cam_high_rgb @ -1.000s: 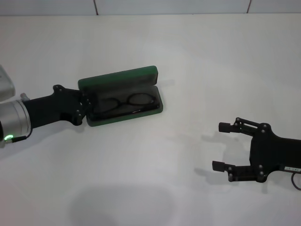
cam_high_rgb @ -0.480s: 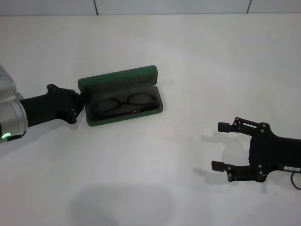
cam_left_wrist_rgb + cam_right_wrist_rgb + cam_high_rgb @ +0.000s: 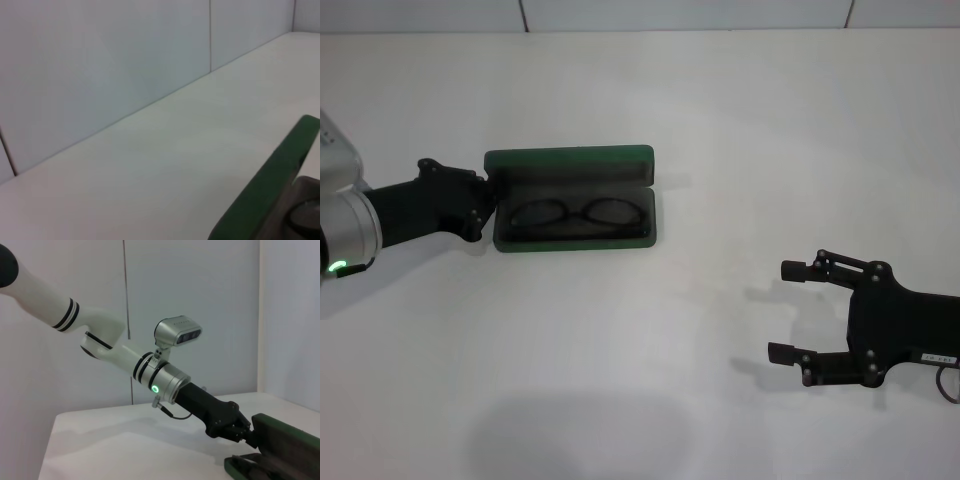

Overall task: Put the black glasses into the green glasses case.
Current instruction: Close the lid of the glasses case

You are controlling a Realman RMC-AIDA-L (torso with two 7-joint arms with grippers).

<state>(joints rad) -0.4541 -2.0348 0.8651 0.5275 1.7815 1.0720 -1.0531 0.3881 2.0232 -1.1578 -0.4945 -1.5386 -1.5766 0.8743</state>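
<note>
- Nearest the robot, toward the right front corner of the white worktop [image 3: 720,400], the right gripper [image 3: 798,311] hangs with its two fingers spread wide and nothing between them; it is well apart from the case and seems parked, out of the way.
- Farther back, left of the middle of the worktop, the green glasses case [image 3: 570,163] lies open, long side running left to right, its lid standing up along the far edge so that the tray faces upward.
- Within that tray the black glasses [image 3: 578,213] lie folded flat, lenses side by side, fully inside the walls; judged from this, the placing is done and only closing could remain.
- At the case's left end, the left gripper [image 3: 480,197] reaches in from the left edge of the worktop and meets the case by the hinge corner, probably to steady or square it. Whether it pinches the case wall or merely presses against it cannot be told.
- Beyond the case, the worktop runs bare to the wall.
</note>
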